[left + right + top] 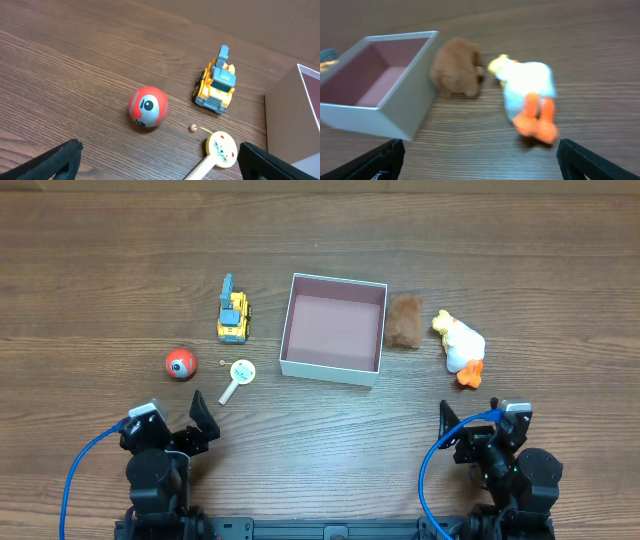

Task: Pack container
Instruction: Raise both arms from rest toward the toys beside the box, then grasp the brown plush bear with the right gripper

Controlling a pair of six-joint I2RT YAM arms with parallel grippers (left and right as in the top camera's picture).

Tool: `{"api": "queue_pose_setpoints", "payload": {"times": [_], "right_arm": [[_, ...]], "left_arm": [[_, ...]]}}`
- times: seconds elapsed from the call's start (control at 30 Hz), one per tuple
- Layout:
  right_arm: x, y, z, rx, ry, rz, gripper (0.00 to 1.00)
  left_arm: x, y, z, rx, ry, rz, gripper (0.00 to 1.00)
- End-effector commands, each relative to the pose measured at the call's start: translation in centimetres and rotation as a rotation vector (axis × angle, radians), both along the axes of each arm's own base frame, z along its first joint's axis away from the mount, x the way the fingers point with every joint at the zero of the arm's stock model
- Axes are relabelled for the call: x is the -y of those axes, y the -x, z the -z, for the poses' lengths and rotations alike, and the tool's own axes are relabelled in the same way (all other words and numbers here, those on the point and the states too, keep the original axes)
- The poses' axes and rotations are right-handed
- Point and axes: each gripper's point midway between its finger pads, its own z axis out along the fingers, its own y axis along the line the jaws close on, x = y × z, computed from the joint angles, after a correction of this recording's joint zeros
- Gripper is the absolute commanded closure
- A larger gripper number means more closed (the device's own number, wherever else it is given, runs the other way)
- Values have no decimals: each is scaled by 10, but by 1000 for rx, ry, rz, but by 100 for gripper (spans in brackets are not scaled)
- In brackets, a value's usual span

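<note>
Both the left claw [177, 425] and the right claw [480, 420] gape wide, holding nothing. The container [330, 370] stands on the table [500, 240] ahead, between them, its pink floor bare. A brown plush [404, 321] touches its wall on the right claw's side.

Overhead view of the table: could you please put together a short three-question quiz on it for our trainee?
1. True or false: the square white box with a pink inside has nothing in it.
2. Which toy lies right beside the box? A) the brown furry toy B) the white plush duck with orange feet C) the red ball with an eye
3. Fill in: ___ toys lie on the left arm's side of the box.
Key: 1 true; 2 A; 3 three.
</note>
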Motion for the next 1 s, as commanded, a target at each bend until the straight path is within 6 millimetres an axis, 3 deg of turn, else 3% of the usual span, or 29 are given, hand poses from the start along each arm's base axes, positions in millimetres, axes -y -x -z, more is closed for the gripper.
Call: {"api": "queue_pose_setpoints", "payload": {"times": [0.0, 0.1, 0.23, 0.37, 0.57, 0.73, 0.8, 0.87, 0.97], "right_arm": [[-19, 4, -3, 18, -50, -107, 0], [-23, 1, -17, 57, -113, -111, 0], [-25, -2, -53, 154, -150, -112, 0], [-24, 0, -81, 140, -151, -108, 0], [-8, -20, -139, -42, -63, -39, 0], [-4, -59, -165, -325, -85, -26, 0], [-7, -76, -169, -416, -91, -36, 0], [-37, -116, -172, -539, -115, -137, 0], [-75, -143, -162, -556, -193, -295, 0]], "left_arm": [[14, -3, -3, 27, 40, 74, 0], [16, -7, -13, 65, 40, 88, 0], [17, -6, -46, 140, 33, 97, 0], [16, -9, -77, 126, 3, 97, 0], [17, -49, -116, -74, 35, 118, 0], [31, -98, -150, -244, 94, 211, 0], [32, -114, -149, -313, 101, 225, 0], [31, -135, -133, -428, 122, 221, 0], [31, -141, -116, -481, 131, 218, 0]]}}
